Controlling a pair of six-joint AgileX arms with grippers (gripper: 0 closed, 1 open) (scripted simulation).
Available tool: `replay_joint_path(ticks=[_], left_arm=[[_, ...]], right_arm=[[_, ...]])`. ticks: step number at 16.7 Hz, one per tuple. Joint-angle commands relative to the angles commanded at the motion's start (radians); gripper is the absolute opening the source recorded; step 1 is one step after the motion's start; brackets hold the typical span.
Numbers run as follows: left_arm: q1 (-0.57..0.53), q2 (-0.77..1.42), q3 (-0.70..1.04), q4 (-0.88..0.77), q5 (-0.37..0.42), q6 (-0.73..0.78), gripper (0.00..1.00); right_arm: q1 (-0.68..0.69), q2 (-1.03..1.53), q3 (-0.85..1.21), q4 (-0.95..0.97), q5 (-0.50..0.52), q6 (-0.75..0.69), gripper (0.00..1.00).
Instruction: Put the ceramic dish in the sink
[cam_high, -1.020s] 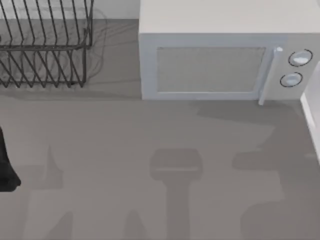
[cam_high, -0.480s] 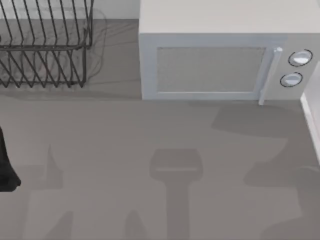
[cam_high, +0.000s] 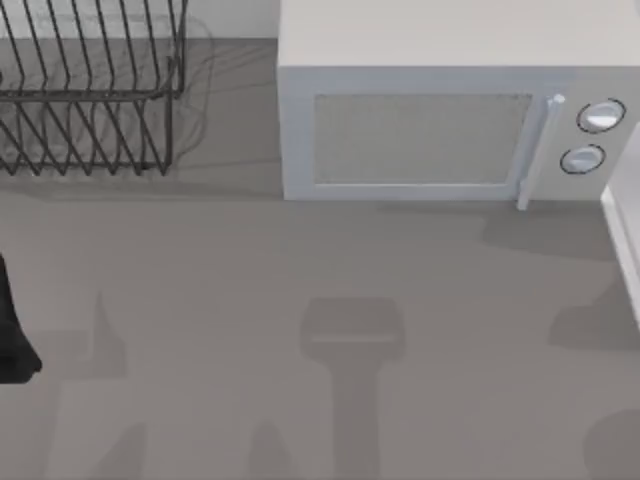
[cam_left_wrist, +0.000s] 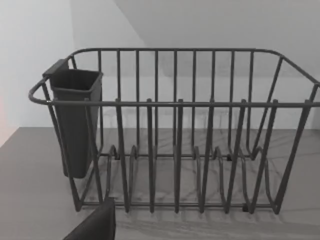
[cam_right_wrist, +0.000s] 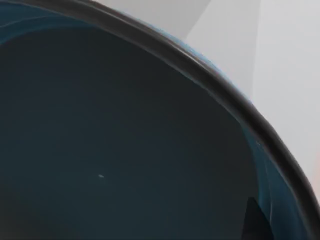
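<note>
The ceramic dish (cam_right_wrist: 115, 150) sits very close in the right wrist view, with a dark grey-blue inside, a glossy blue wall and a dark rim line. One dark fingertip (cam_right_wrist: 256, 222) of my right gripper lies against the dish's inner wall near the rim, so the gripper is shut on the dish. Pale wall shows behind the dish. Whether the white edge (cam_high: 625, 235) at the table's right border is the sink I cannot tell. My left arm (cam_high: 12, 330) rests parked at the table's left edge.
A white microwave (cam_high: 430, 130) with its door closed stands at the back, centre to right. A black wire dish rack (cam_high: 90, 90) stands at the back left; the left wrist view faces this rack (cam_left_wrist: 175, 135) and its dark cutlery cup (cam_left_wrist: 75, 120). Arm shadows lie on the grey tabletop.
The shadows on the right half of the table have slid farther right and towards the front edge over the three frames. The left arm, microwave and rack have not moved.
</note>
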Motion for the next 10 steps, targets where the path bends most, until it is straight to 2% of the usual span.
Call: replay_joint_path(ticks=[6,10], left_arm=[[0.0,0.0,0.0,0.0,0.0,0.0,1.0],[0.0,0.0,0.0,0.0,0.0,0.0,1.0]], right_arm=[[-0.001,0.342,-0.056,0.417,0.003,-0.005,0.0],[0.004,0.485,-0.084,0.58,0.008,-0.005,0.0]])
